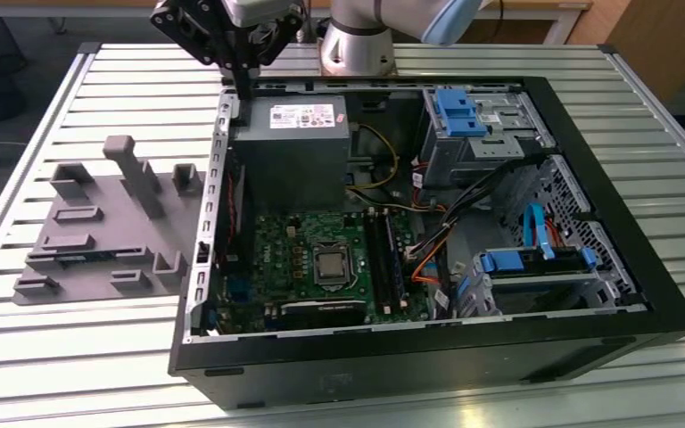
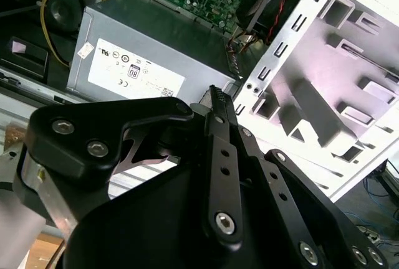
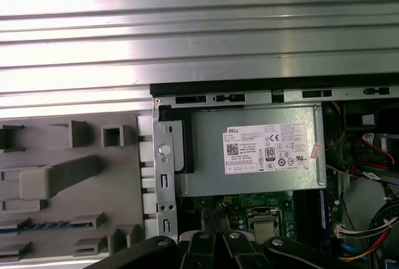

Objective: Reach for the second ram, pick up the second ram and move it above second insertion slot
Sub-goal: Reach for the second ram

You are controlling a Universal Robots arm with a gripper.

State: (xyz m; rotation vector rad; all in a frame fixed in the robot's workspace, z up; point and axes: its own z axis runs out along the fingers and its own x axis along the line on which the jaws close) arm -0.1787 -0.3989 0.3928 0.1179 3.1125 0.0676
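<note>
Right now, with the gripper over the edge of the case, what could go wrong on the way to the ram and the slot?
1. The gripper hangs over the case wall beside the power supply; a low sideways move could clip that metal edge.
2. The grey fixture has upright posts that might catch the gripper on a descent.
3. Loose cables lie right beside the memory slots and could snag.
</note>
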